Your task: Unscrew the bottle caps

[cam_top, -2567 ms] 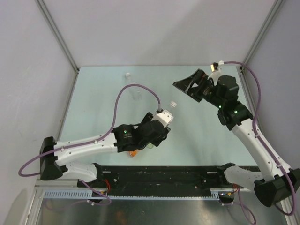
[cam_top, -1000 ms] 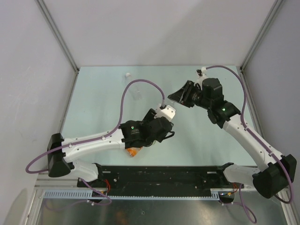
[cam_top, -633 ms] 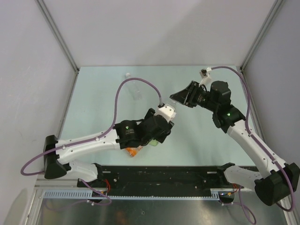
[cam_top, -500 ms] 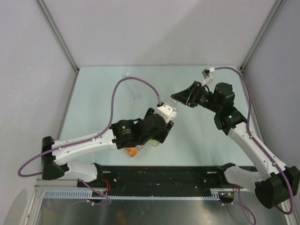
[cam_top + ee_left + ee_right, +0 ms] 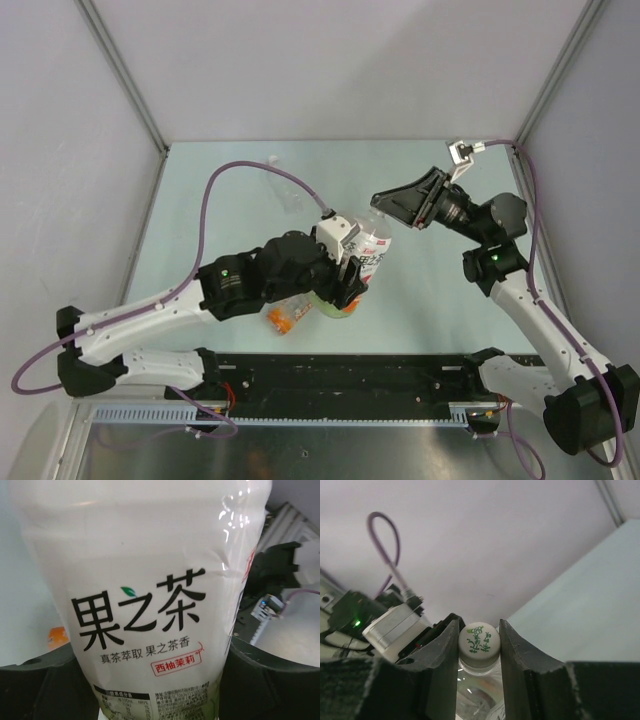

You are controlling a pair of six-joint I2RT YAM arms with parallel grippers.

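Carefully now: hold the right gripper [image 5: 478, 629] as found, closed down narrow on the bottle cap [image 5: 479, 642], with the fingers [image 5: 445, 650] touching that small white, green-printed top on both sides and no gap to be seen in the wrist view. Turn about the cap's own axis, not around the wrist, to avoid dragging the neck sideways or skating off the smooth rim. Squeeze only enough to bite; with so small a purchase, probably apt to slip under a fast twist, so go slowly and regrip in short turns rather than forcing one long one. Back the turning with the left gripper [image 5: 157, 685], clamped around the lower body of the yellow-green bottle [image 5: 150, 555], with the white label filling that wrist view. Brace there against spin, yet mind the thin plastic, likely to buckle under a harder squeeze. Seen from above, tilted and apparently clear of the table [image 5: 420, 300], neck up toward the right arm, between the two arms. Lift straight along the neck once loose. Leave for later the orange bottle [image 5: 283, 318], lying on the table just under the left arm, and the clear bottle [image 5: 290, 195], well apart toward the far side; caps of those two too small or hidden to judge.
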